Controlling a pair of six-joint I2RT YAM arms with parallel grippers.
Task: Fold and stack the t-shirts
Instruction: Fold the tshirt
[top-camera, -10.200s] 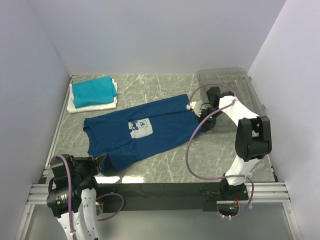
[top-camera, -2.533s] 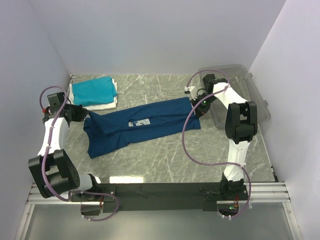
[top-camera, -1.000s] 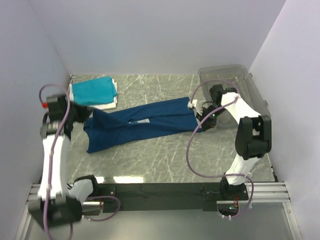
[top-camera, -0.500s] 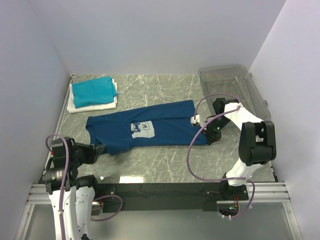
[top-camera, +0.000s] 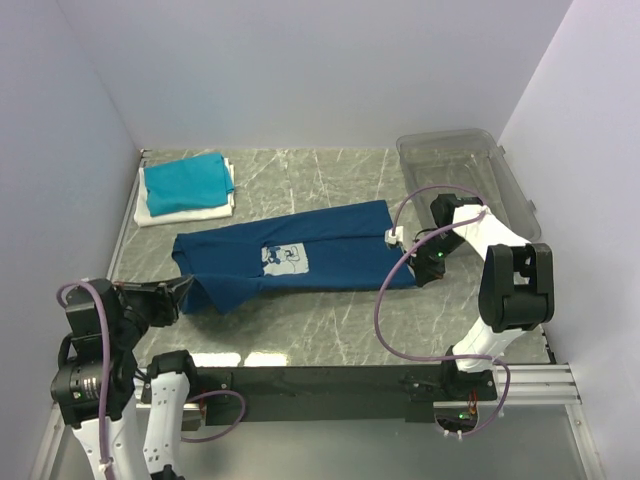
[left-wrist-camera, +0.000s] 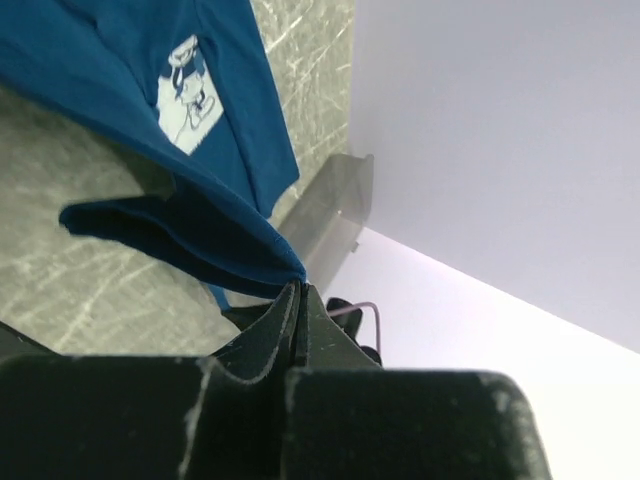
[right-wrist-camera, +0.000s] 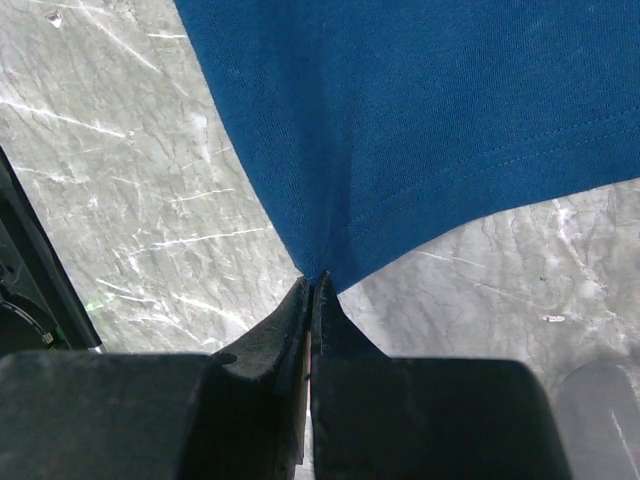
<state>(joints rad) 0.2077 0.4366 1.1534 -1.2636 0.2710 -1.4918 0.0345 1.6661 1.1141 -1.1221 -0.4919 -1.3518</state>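
On the marble table (top-camera: 330, 315), the navy t-shirt (top-camera: 300, 255) lies stretched between 2 grippers.
The left gripper (left-wrist-camera: 297, 292) is clamped on its near-left corner, and the right gripper (right-wrist-camera: 312, 285) is clamped on its right edge. The teal t-shirt (top-camera: 185, 180) rests folded on the white t-shirt (top-camera: 195, 212) at far left.

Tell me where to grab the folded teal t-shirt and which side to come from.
Take the teal t-shirt at its right-hand edge, coming across the table. It lies flat on the white t-shirt by the left wall, so that side looks blocked; pinch shallow to spare the white one.
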